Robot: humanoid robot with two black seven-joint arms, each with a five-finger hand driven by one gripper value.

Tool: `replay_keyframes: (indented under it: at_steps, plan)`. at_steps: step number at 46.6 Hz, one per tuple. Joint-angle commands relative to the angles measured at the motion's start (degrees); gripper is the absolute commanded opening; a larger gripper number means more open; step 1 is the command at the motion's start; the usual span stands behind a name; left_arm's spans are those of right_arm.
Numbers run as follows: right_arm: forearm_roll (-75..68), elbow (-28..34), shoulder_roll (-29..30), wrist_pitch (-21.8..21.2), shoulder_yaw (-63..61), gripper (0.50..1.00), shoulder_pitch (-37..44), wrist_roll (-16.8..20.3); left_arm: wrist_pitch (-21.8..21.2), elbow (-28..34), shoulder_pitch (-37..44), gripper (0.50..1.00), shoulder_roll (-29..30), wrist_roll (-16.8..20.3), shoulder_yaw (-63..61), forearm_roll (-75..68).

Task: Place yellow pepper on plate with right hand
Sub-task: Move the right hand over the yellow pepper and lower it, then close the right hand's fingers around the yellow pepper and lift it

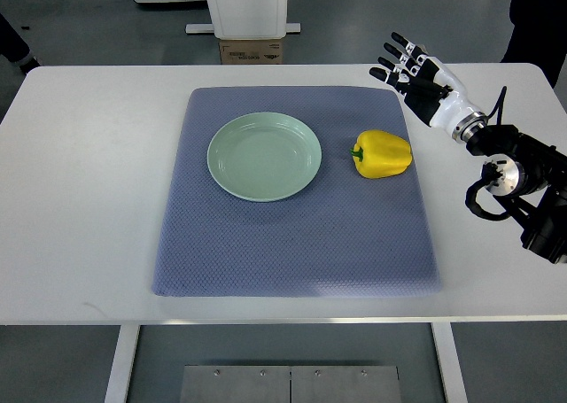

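A yellow pepper (383,153) lies on its side on the blue-grey mat (292,235), its green stem pointing left toward the plate. The pale green plate (264,156) sits on the mat left of the pepper, with nothing on it. My right hand (409,69) hovers over the table at the mat's far right corner, above and right of the pepper, fingers spread and holding nothing. Its arm (518,177) comes in from the right edge. The left arm is out of view.
The mat lies on a white table (80,199). Beyond the far edge stand a white machine base and a cardboard box (252,50). A person's dark clothing (540,18) shows at the top right corner.
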State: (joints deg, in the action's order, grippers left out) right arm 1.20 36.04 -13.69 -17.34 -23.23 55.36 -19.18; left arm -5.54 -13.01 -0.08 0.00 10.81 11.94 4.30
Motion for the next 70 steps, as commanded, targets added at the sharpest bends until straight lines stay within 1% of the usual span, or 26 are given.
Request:
replay_keyframes:
  at_steps: [1, 8, 18, 25, 33, 44, 47, 57, 62, 64, 70]
  plan:
    - [2.13, 3.94, -2.13, -0.06, 0.21, 0.993, -0.07, -0.07, 0.01, 0.0, 0.0, 1.0, 0.0, 0.0, 0.01, 0.0]
    - [10.39, 10.36, -6.61, -0.06, 0.56, 0.991, -0.78, -0.16, 0.01, 0.0, 0.0, 1.0, 0.0, 0.0, 0.01, 0.0]
    - [18.22, 14.76, -11.53, -0.06, 3.54, 0.991, -0.34, -0.24, 0.01, 0.0, 0.0, 1.0, 0.0, 0.0, 0.01, 0.0]
    - [23.48, 15.2, -13.03, -0.06, 5.91, 0.983, 0.71, -1.56, 0.01, 0.0, 0.0, 1.0, 0.0, 0.0, 0.01, 0.0]
    - [28.06, 15.2, -14.35, 0.03, 6.88, 0.975, 2.21, -1.56, 0.01, 0.0, 0.0, 1.0, 0.0, 0.0, 0.01, 0.0]
    - [31.14, 15.11, -14.88, 1.08, 16.63, 0.96, 8.0, -1.56, 0.01, 0.0, 0.0, 1.0, 0.0, 0.0, 0.01, 0.0]
    - [31.49, 15.03, -14.7, 2.57, 19.97, 0.96, 9.76, -1.56, 0.01, 0.0, 0.0, 1.0, 0.0, 0.0, 0.01, 0.0]
    - [31.58, 14.94, -14.0, 9.52, 30.52, 0.962, 15.12, -1.56, 0.01, 0.0, 0.0, 1.0, 0.0, 0.0, 0.01, 0.0]
    - [31.58, 14.85, -13.3, 12.68, 35.09, 0.964, 16.62, -1.65, 0.01, 0.0, -0.09, 1.0, 0.0, 0.0, 0.01, 0.0]
    - [31.93, 14.76, -12.51, 13.21, 36.59, 0.966, 17.15, -1.74, 0.01, 0.0, 0.0, 1.0, 0.0, 0.0, 0.01, 0.0]
    - [33.25, 14.76, -11.36, 14.18, 40.28, 0.977, 17.77, -3.93, 0.01, 0.0, 0.0, 1.0, 0.0, 0.0, 0.01, 0.0]
